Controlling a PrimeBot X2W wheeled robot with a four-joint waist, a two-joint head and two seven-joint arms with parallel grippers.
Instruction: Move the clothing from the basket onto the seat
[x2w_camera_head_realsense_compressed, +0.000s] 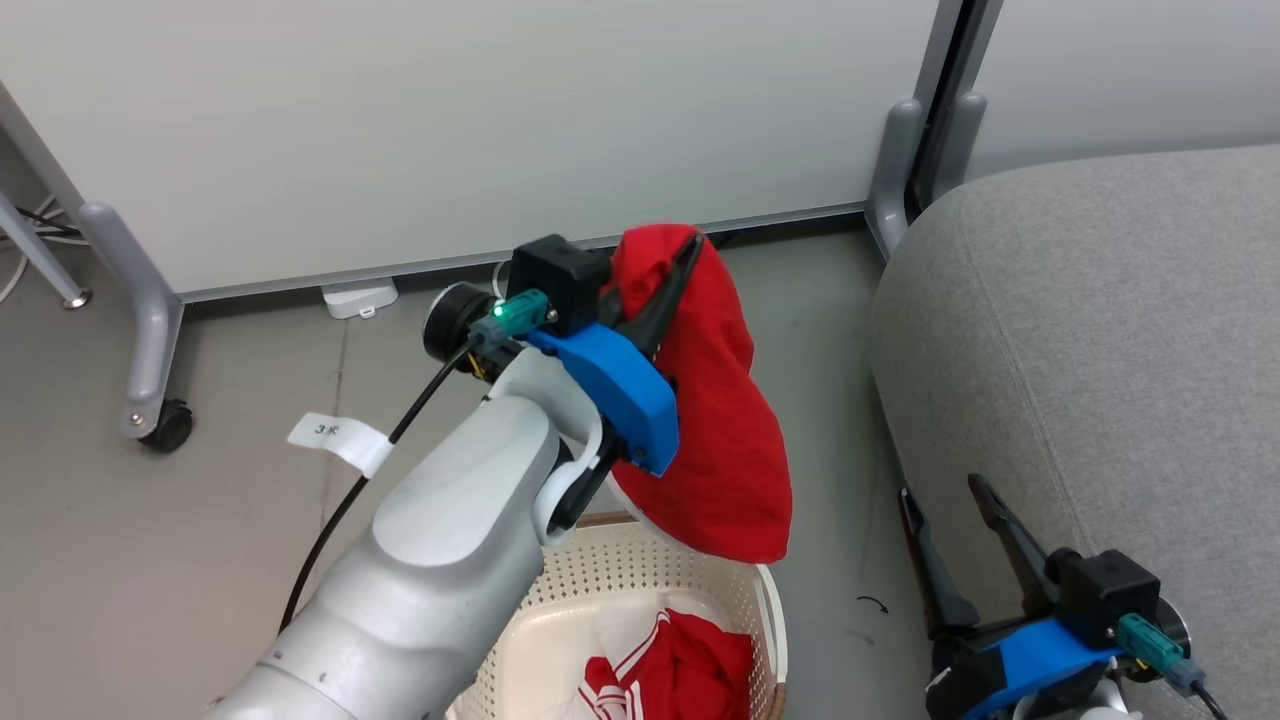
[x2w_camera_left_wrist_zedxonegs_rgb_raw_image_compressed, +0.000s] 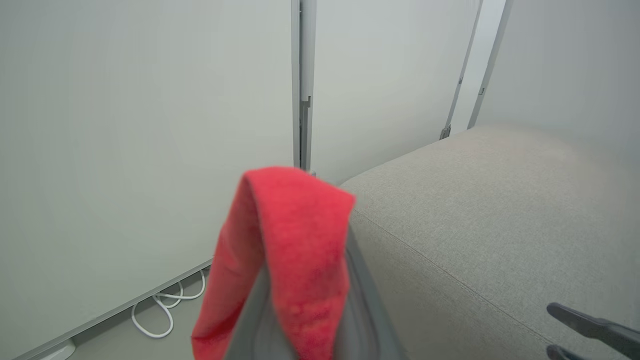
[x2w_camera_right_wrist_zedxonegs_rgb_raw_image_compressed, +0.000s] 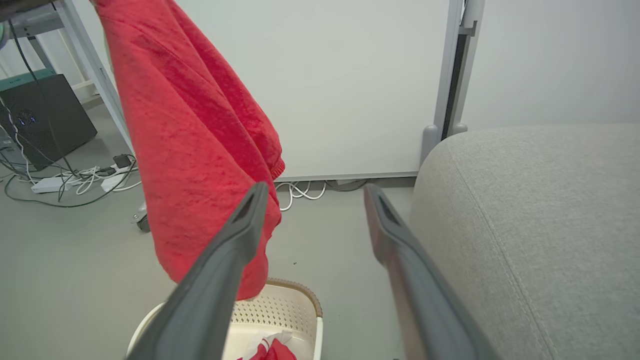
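Clothing status: the left gripper (x2w_camera_head_realsense_compressed: 685, 260) is clenched on a red garment (x2w_camera_head_realsense_compressed: 730, 420) and holds it raised above the basket (x2w_camera_head_realsense_compressed: 620, 575). You see the fabric folded over the fingertips and hanging freely down to the basket's far rim; whether it touches that rim cannot be told. In the left wrist view the red garment (x2w_camera_left_wrist_zedxonegs_rgb_raw_image_compressed: 295, 240) drapes over the fingers, with the seat (x2w_camera_left_wrist_zedxonegs_rgb_raw_image_compressed: 500, 200) ahead and to the right.

A second garment (x2w_camera_head_realsense_compressed: 680, 670), red with white stripes, lies inside the basket. The basket stands on the floor (x2w_camera_head_realsense_compressed: 200, 520) close to the rounded edge of the seat (x2w_camera_head_realsense_compressed: 1100, 350).

The right gripper (x2w_camera_head_realsense_compressed: 940, 495) is released, jaws spread wide and holding nothing. It hovers by the left edge of the seat, apart from the clothing. In the right wrist view the red garment (x2w_camera_right_wrist_zedxonegs_rgb_raw_image_compressed: 195, 135) hangs left of the right gripper (x2w_camera_right_wrist_zedxonegs_rgb_raw_image_compressed: 315, 189), with the basket (x2w_camera_right_wrist_zedxonegs_rgb_raw_image_compressed: 295, 310) below.
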